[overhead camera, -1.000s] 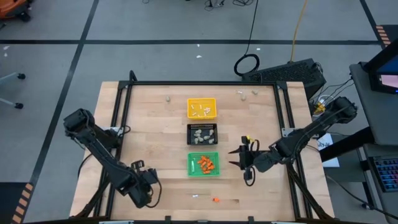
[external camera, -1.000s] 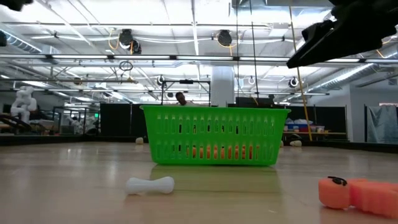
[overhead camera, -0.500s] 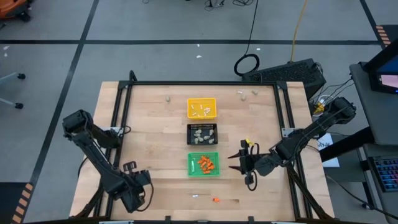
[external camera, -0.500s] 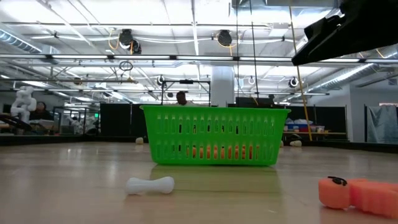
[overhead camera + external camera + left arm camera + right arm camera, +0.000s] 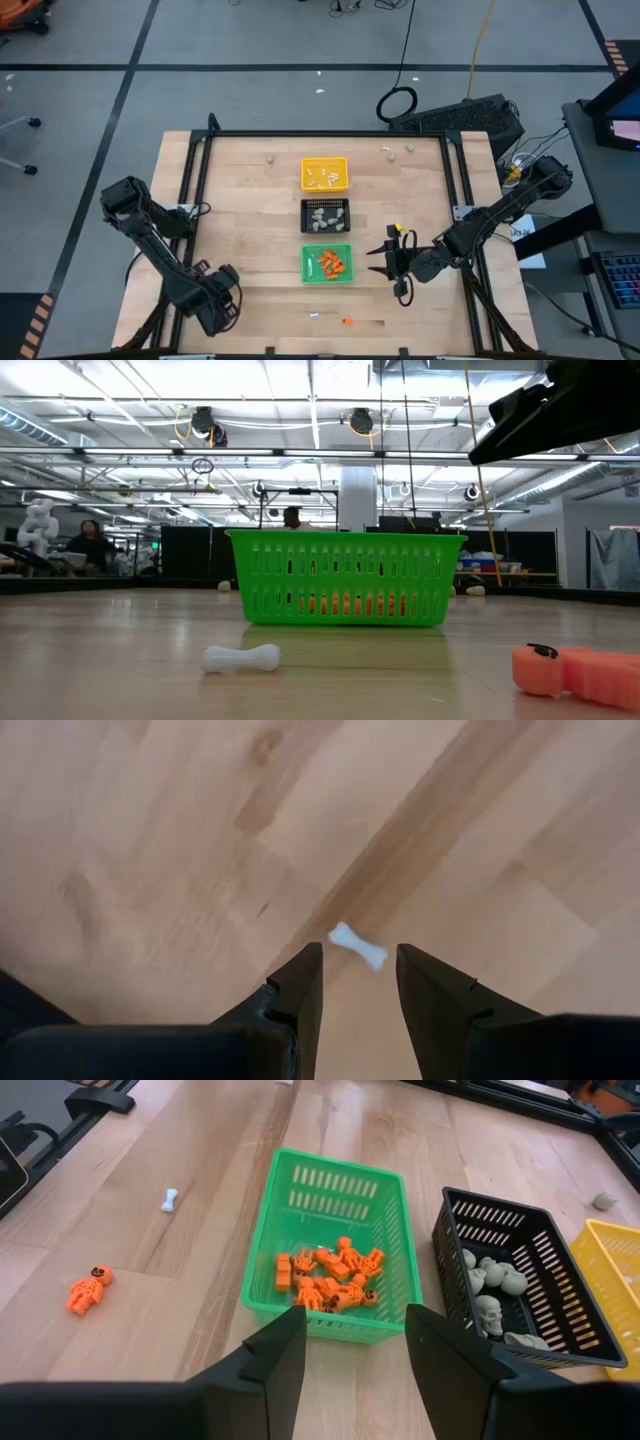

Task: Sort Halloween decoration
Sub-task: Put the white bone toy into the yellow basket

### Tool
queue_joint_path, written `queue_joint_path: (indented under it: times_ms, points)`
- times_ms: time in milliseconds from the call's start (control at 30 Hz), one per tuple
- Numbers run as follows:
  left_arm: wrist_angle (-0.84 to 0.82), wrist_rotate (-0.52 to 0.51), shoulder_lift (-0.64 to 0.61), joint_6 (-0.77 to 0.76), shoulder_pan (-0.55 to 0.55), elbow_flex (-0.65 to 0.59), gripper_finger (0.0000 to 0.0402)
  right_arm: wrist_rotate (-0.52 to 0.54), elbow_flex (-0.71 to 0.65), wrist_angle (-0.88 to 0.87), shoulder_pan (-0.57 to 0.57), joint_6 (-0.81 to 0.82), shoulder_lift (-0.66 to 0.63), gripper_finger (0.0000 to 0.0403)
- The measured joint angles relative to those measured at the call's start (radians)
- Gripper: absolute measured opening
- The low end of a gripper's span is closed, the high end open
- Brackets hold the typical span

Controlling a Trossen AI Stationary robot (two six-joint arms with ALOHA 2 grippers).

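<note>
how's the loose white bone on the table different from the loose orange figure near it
The white bone is a plain small dumbbell shape; the orange figure is bigger, with a head, limbs and dark face marks. In the right wrist view the bone lies farther from the right gripper than the figure. Both lie flat on the bare table, outside the green tray.
</note>
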Motion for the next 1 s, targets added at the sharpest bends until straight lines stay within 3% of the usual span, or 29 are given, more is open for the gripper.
queue_joint_path:
  times_ms: [233, 633, 867, 1000]
  points:
    - [0.116, 0.053, 0.000, -0.161, 0.000, -0.068, 0.0122, 0.000, 0.000, 0.000, 0.000, 0.000, 0.000, 0.0157]
    - [0.142, 0.008, 0.000, -0.338, 0.002, -0.098, 0.0122, 0.000, 0.000, 0.000, 0.000, -0.002, 0.000, 0.0157]
    - [0.189, -0.040, -0.002, -0.364, 0.004, -0.118, 0.0122, 0.000, 0.000, -0.001, 0.000, -0.003, 0.000, 0.0157]
    - [0.220, -0.068, -0.002, -0.300, 0.014, -0.119, 0.0122, 0.000, 0.000, -0.001, 0.000, -0.003, 0.000, 0.0157]
